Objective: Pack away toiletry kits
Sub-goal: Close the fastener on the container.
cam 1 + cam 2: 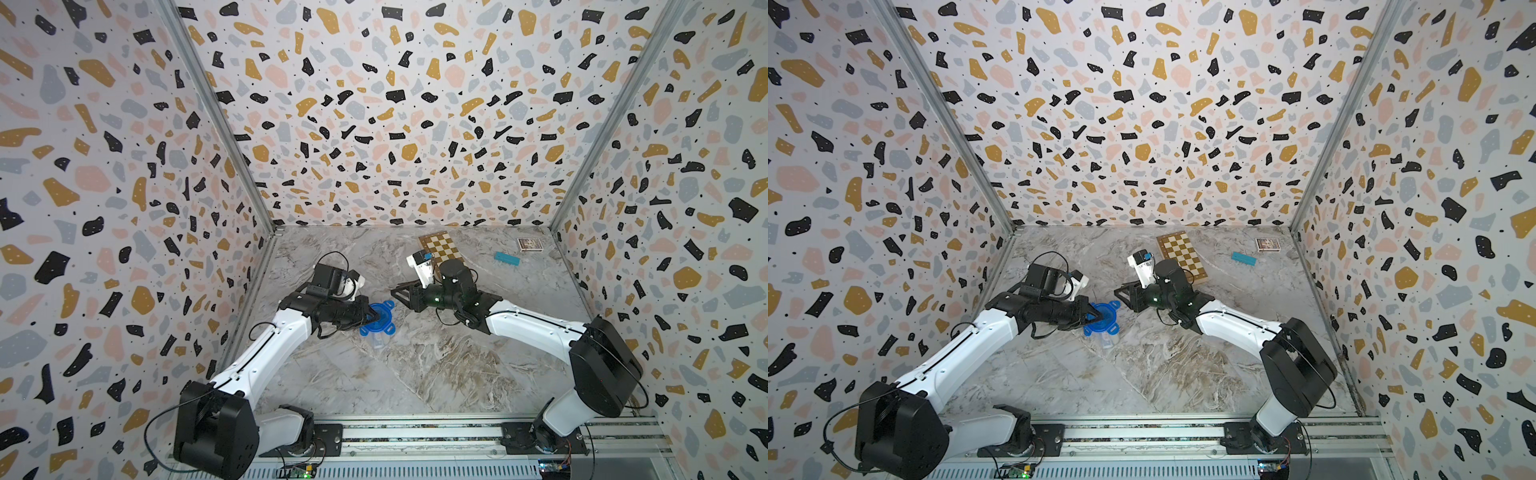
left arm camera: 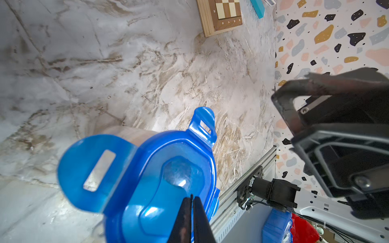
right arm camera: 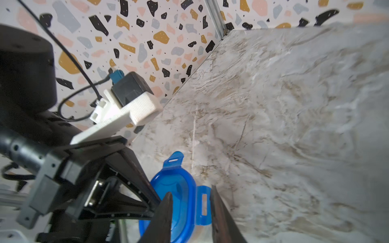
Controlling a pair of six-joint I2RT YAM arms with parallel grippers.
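Clear plastic tub [image 1: 379, 341] stands upright near the centre of the worktop [image 1: 436, 374], slightly toward its left edge. Blue lid [image 1: 384, 322] sits on top, facing up, four tabs splayed outward. Contents not discernible. Left gripper [image 2: 191, 199]: jaws together, tips over the lid. Right gripper [image 3: 191, 190]: jaws apart, gripping nothing, just beside the tub.
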